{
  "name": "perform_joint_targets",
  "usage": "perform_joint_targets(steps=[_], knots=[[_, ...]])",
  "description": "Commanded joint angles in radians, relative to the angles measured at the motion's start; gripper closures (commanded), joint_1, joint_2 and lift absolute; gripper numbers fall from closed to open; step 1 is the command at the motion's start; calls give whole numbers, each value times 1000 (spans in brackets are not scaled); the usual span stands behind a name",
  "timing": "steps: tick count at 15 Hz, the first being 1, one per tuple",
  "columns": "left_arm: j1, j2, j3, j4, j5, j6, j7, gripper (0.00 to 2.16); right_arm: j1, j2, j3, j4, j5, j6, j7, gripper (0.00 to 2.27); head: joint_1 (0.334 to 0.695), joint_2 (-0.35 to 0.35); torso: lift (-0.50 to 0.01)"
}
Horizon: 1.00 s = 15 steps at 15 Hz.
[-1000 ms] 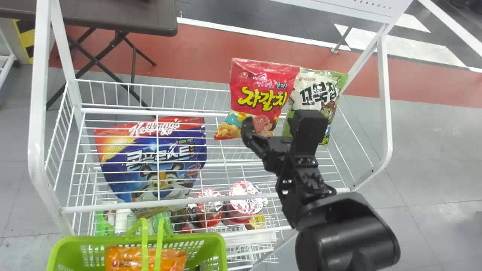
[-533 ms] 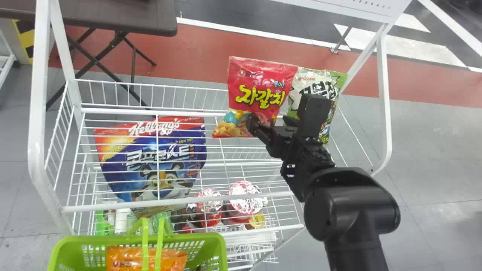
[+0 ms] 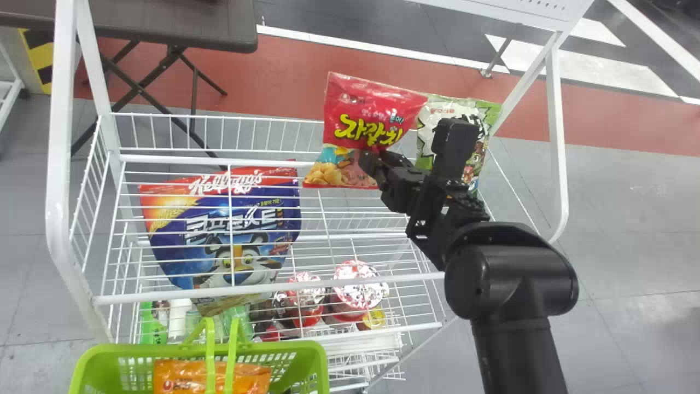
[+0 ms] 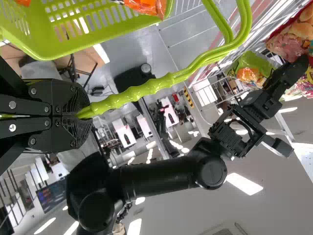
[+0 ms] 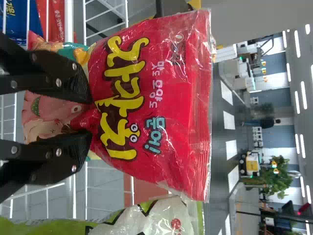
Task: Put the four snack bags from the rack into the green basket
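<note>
My right gripper (image 3: 373, 162) is over the rack's upper basket, closed on the lower front of the red snack bag (image 3: 371, 112). In the right wrist view the film of the red bag (image 5: 166, 98) puckers between the fingertips of my right gripper (image 5: 88, 116). A green-and-white snack bag (image 3: 437, 117) stands to its right, partly behind the arm. The green basket (image 3: 314, 358) holds an orange snack bag (image 3: 249, 377). Parked by the basket, my left gripper (image 4: 87, 112) is shut on the basket handle (image 4: 142, 89).
A large blue-and-red bag (image 3: 180, 235) leans inside the white wire rack (image 3: 257, 290). Below it, red-lidded cups (image 3: 355, 290) and small containers stand on a lower shelf. A dark folding table (image 3: 180, 27) is behind on the left, and white posts rise at both sides.
The red bag has shifted up and slightly left in the head view together with my right gripper, whose arm has also moved up. The basket stays put.
</note>
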Motion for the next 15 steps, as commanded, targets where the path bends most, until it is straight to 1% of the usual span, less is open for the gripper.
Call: perform_joint_targets(steps=[1, 4, 7, 10, 11, 12, 14, 15], knots=[[2, -1, 2, 1, 0, 0, -1, 1649, 57, 2, -1, -44, -10, -45, 0, 2226, 695, -350, -8], [0, -1, -3, -5, 0, 0, 1, 1649, 177, 5, -27, -176, -33, -42, -5, 2226, 695, -350, -8], [-3, -3, -3, -5, 0, 3, 2, 1649, 324, 8, -53, -374, -41, 38, -8, 2226, 695, -350, -8], [-1, -1, 0, -7, 2, 6, 2, 1649, 493, 8, -102, -605, -110, 167, -2, 2226, 695, -350, -8], [-1, -1, 5, -7, 5, 6, 2, 1649, 557, 11, -120, -690, -138, 246, 9, 2226, 695, -350, -8], [-1, -1, 9, -7, 8, 3, 1, 1649, 594, 26, -155, -760, -176, 388, 40, 2226, 695, -350, -8], [7, -1, 20, -7, 11, 0, 1, 1649, 617, 40, -217, -814, -265, 676, 98, 2226, 695, -350, -8], [10, -5, 25, -5, 12, 0, 1, 1649, 621, 49, -232, -834, -287, 802, 132, 2226, 695, -350, -8]])
